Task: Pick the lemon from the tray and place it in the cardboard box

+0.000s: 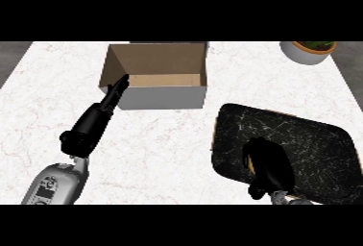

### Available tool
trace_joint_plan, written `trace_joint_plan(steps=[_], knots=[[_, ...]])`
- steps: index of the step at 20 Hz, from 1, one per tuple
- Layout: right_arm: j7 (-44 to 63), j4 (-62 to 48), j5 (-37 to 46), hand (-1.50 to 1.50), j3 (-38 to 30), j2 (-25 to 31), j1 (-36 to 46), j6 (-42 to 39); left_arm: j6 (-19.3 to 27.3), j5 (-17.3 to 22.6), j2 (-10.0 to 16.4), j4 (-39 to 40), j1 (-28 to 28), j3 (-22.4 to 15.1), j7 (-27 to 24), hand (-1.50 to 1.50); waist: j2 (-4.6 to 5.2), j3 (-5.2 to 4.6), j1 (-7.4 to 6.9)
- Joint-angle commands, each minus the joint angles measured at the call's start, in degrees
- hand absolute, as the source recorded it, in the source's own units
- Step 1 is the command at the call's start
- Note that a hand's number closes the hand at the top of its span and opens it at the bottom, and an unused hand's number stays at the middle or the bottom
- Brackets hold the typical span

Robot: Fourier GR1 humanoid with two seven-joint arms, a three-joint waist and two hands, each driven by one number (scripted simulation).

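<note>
A dark marbled tray point(312, 139) lies at the right of the white counter. My right hand point(269, 166) rests on the tray's near left part, fingers curled downward over something; a sliver of yellow point(250, 162) at its left edge is the lemon, mostly hidden. The open cardboard box point(159, 77) stands at the back centre, nothing visible inside it. My left hand point(99, 117) stretches toward the box with straight fingers, its fingertips point(119, 85) over the left of the box's opening.
A white pot with a green plant point(308, 50) sits at the back right corner. The counter's left and right edges show at the far sides. White marble counter point(163, 144) lies between box, tray and my arms.
</note>
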State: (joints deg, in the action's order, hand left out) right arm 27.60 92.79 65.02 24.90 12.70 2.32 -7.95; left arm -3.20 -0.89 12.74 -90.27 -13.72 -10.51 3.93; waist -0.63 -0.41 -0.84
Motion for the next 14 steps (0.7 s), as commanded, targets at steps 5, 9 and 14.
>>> trace_joint_plan(steps=[5, 9, 14], knots=[[13.9, -8.3, 7.0, 1.50, 23.3, -12.5, 16.7, 4.0, -1.7, 0.2, -2.0, 2.4, -0.3, -2.8, 1.5, 0.00, 1.20, 0.40, -3.70], [24.7, -9.2, 7.0, 1.50, 30.0, -12.6, 25.6, 8.4, -2.0, 0.7, -1.4, 3.2, -1.9, -1.0, 2.1, 0.00, 0.98, 0.39, -2.58], [36.7, -5.1, 3.4, 1.50, 40.4, -12.7, 31.8, 12.0, -0.4, -2.5, -3.4, 5.9, 0.2, -3.1, -1.6, 0.00, 0.81, 0.35, -2.00]])
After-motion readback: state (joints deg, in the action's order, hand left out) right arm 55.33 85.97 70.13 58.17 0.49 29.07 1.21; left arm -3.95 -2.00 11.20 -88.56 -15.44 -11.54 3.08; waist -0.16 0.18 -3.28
